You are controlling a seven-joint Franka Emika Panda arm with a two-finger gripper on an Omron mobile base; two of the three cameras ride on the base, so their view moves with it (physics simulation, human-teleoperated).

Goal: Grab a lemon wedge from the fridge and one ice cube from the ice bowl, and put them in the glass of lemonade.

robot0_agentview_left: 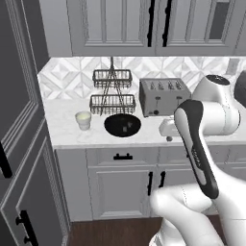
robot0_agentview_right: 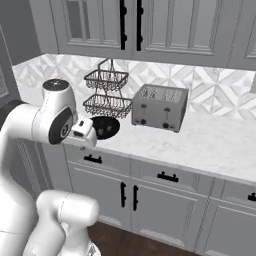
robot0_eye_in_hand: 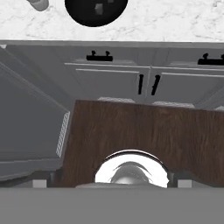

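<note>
The ice bowl (robot0_agentview_left: pixel 122 125) sits at centre frame on the marble counter (robot0_agentview_left: pixel 62 122), the glass of lemonade (robot0_agentview_left: pixel 83 120) just to its left (below a wire rack (robot0_agentview_left: pixel 112 91)). The gripper (robot0_eye_in_hand: pixel 112 183), at the hand view's lower edge, stands spread wide, holding nothing.

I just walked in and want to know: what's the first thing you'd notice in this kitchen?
The big white robot arm up front, bent over the floor before the counter. Behind it on the counter sit a black bowl with a pale cup to its left, a wire rack behind the bowl, and a silver toaster to the right.
</note>
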